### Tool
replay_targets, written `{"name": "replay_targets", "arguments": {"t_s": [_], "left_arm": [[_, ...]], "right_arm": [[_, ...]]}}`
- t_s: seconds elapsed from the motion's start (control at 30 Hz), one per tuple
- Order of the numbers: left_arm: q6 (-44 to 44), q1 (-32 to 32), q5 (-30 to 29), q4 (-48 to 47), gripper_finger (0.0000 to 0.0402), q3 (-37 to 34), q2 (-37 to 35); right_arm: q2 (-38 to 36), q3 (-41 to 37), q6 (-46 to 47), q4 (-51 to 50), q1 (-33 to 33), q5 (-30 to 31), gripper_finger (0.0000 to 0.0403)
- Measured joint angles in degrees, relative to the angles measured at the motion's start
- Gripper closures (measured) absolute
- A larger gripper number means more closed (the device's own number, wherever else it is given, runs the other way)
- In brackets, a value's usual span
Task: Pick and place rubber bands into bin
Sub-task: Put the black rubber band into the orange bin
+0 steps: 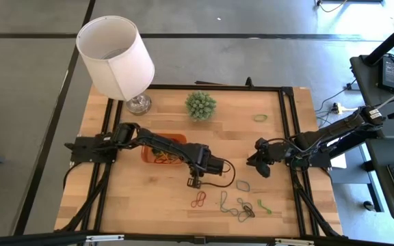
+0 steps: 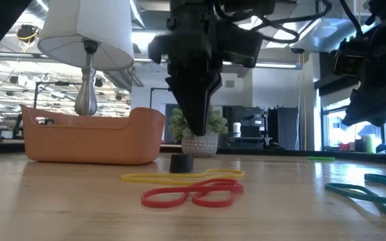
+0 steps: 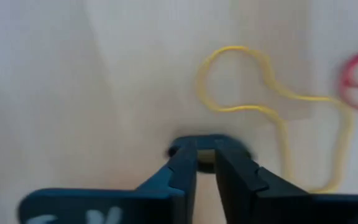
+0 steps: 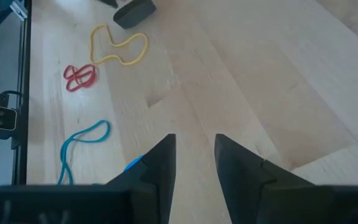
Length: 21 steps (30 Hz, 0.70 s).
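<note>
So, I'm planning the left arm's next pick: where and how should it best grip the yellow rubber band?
Probably from straight above, pinching one strand of the yellow rubber band at its narrow waist. It lies flat on the table in a pinched figure-eight, so only a thin strand can be nipped. The left gripper is already beside it.

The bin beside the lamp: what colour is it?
Orange. The bin shows best in the low view, standing on the table left of the left claw.

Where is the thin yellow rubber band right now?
In the low view the thin yellow rubber band lies flat on the wooden table, just behind the red rubber band and right of the shallow orange plastic bin.
</note>
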Motion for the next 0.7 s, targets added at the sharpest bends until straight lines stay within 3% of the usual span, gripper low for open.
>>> {"name": "replay_targets", "arguments": {"t_s": [0.17, 0.3, 0.7], "left_arm": [[-0.01, 0.71, -4.21, -2.27, 0.0307, -0.09, 0.0], [1.3, 1.11, -4.0, -2.16, 0.0287, -1.63, 0.0], [1.36, 0.85, -1.04, 2.35, 0.0279, -5.9, 0.0]], "right_arm": [[0.02, 0.0, -0.03, 0.02, -0.02, 0.0, 0.0288], [0.02, 0.0, -0.03, 0.26, -0.02, 0.0, 0.0288], [0.02, 0.02, 0.0, 0.47, -0.02, 0.02, 0.0288]]}}
